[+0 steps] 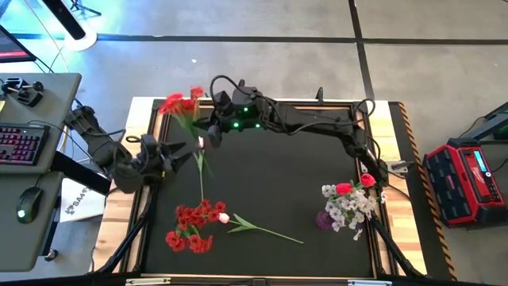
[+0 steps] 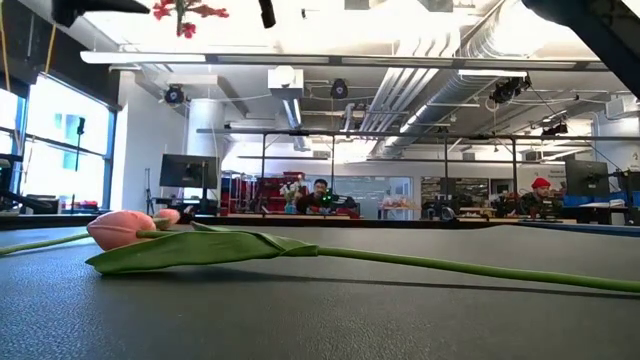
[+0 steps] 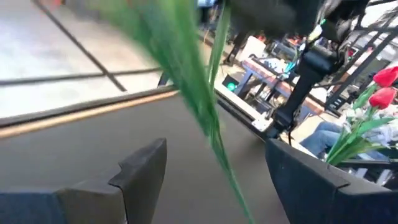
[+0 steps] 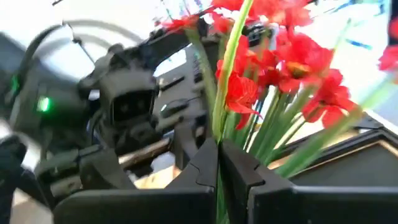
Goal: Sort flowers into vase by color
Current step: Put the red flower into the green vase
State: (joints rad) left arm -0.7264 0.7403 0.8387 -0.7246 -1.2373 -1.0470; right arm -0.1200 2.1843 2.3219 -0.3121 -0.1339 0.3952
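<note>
My right gripper (image 1: 203, 141) reaches across the far side of the table. It is shut on a red-blossomed sprig (image 1: 179, 104), raised high over the table's left part. The blossoms (image 4: 292, 56) spread beyond the fingers. My left gripper (image 1: 186, 152) is open at the left. Its two fingers stand on either side of the sprig's lower stem (image 3: 214, 137) without touching it. More red flowers (image 1: 194, 226) and a pink tulip (image 2: 120, 228) lie flat on the mat near the front. A purple flower (image 1: 324, 219) at the right is beside white blossoms and red-pink rosebuds (image 1: 353, 191). My right gripper pinches the sprig's green stem (image 4: 219, 134) between its two shut fingers, just below the red blossom cluster. The fingers come nearly level from the table's right and lie across the stem. The sprig is lifted clear of the table, and its long stem trails toward the near side.
The tulip's long stem (image 1: 274, 233) runs across the front middle of the mat. A desk with keyboard and mouse (image 1: 24, 143) stands left of the table, and a red case (image 1: 468, 179) stands to its right. The middle of the black mat (image 1: 278, 175) is bare.
</note>
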